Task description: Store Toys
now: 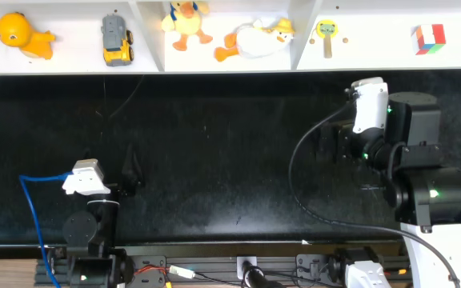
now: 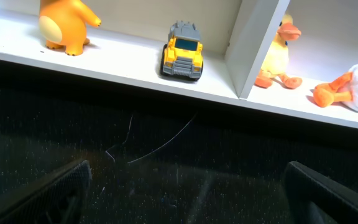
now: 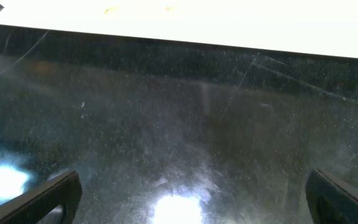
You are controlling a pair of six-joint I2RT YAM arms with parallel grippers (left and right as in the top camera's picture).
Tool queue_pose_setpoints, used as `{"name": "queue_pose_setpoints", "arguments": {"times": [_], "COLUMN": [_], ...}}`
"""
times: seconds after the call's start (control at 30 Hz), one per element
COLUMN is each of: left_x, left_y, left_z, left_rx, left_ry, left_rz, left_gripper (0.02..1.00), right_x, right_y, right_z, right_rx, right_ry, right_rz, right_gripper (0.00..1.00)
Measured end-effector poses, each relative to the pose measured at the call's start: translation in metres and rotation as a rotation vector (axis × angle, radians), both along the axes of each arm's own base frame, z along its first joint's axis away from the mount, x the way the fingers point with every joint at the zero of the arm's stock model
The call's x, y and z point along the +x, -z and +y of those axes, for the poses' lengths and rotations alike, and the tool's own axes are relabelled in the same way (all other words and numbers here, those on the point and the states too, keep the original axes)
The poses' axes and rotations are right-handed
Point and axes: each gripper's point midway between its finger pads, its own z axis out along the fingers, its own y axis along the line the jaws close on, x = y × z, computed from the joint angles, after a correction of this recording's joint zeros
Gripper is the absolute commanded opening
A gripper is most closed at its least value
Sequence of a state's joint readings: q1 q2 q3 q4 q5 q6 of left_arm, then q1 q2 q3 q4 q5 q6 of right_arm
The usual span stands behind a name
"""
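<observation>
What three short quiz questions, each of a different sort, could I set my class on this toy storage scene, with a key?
1. True or false: on the shelf, the yellow truck shares a compartment with the orange toy.
2. The coloured cube stands in which compartment? A left; B middle; C right.
3. Fill in: both arms' jaws stand ____ over the black table, holding nothing.
Key: 1 true; 2 C; 3 open.
</observation>
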State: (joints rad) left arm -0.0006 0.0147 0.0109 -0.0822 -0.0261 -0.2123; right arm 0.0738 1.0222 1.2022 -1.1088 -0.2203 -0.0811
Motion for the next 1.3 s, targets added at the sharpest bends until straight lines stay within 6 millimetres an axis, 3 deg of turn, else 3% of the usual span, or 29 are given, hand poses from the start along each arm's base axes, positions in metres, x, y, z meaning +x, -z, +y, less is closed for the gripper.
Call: {"name": "queue_pose_setpoints", "arguments": {"times": [0.57, 0.87, 0.97, 1.07, 1.3], "left_x": [0.0, 0.0, 0.0, 0.0, 0.0], "left_y": [0.0, 0.0, 0.0, 0.0, 0.0], "left_z": [0.0, 0.0, 0.0, 0.0, 0.0], "left_rx": [0.0, 0.0, 0.0, 0.0, 0.0], "left_ry": [0.0, 0.0, 0.0, 0.0, 0.0], "left_rz": [0.0, 0.0, 0.0, 0.0, 0.0], "left_gripper": [0.998, 0.998, 0.998, 0.998, 0.998], "right_x": [0.0, -0.007, -0.011, -0.016, -0.034], "right_y": [0.001, -0.039, -0.045, -0.032, 0.033], "right_z": [-0.001, -0.013, -0.016, -0.017, -0.019], "right_rx": [-0.001, -0.039, -0.037, -0.009, 0.094], "right_ry": [0.004, 0.05, 0.068, 0.094, 0.164], "right_rz": [0.004, -0.207, -0.31, -0.378, -0.445], "right_gripper": [0.996, 0.993, 0.993, 0.993, 0.993]}}
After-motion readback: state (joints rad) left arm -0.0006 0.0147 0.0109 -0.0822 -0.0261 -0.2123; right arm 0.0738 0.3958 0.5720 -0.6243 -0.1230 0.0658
